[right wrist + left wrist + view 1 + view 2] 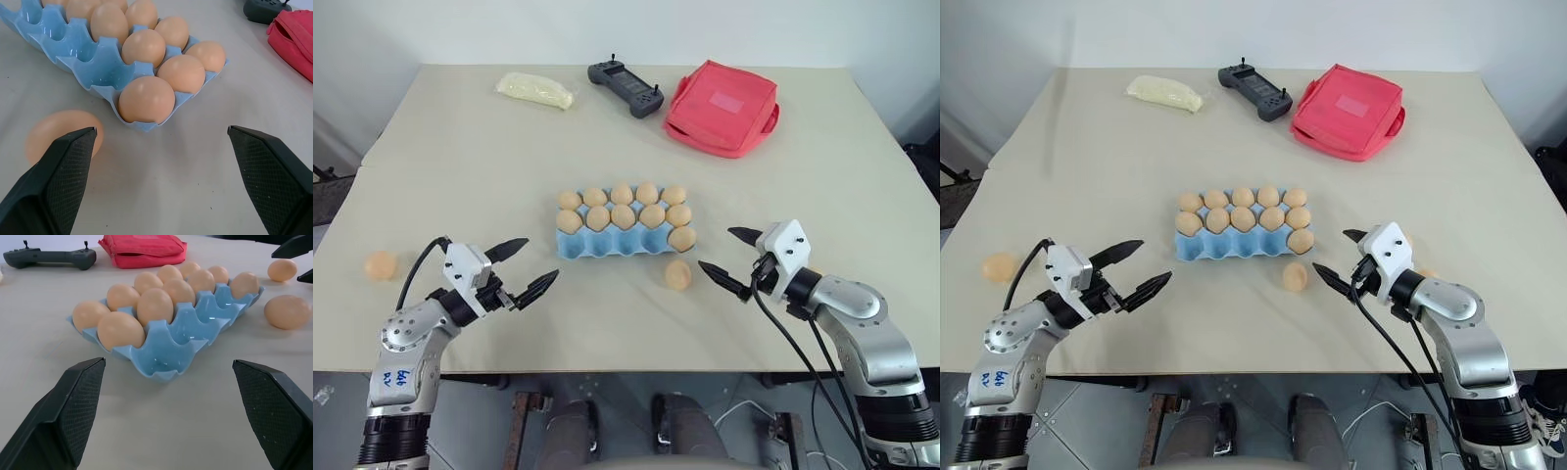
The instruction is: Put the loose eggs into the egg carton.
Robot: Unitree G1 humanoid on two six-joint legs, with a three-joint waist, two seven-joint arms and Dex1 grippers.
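The light blue egg carton (607,247) sits mid-table with several tan eggs in its two far rows and one egg (682,238) in the right end cup of the near row. That row's other cups are bare. One loose egg (677,274) lies just off the carton's near right corner, another (380,265) rests far left, and a third (282,269) lies by the right gripper's fingers. My left gripper (538,260) is open, left of the carton. On the other side, my right gripper (718,249) stands open, just right of the nearest loose egg (58,132).
Along the table's far side lie a pale yellow packet (535,89), a black controller (626,86) and a red fabric pouch (722,106). The table's near edge runs just below both grippers.
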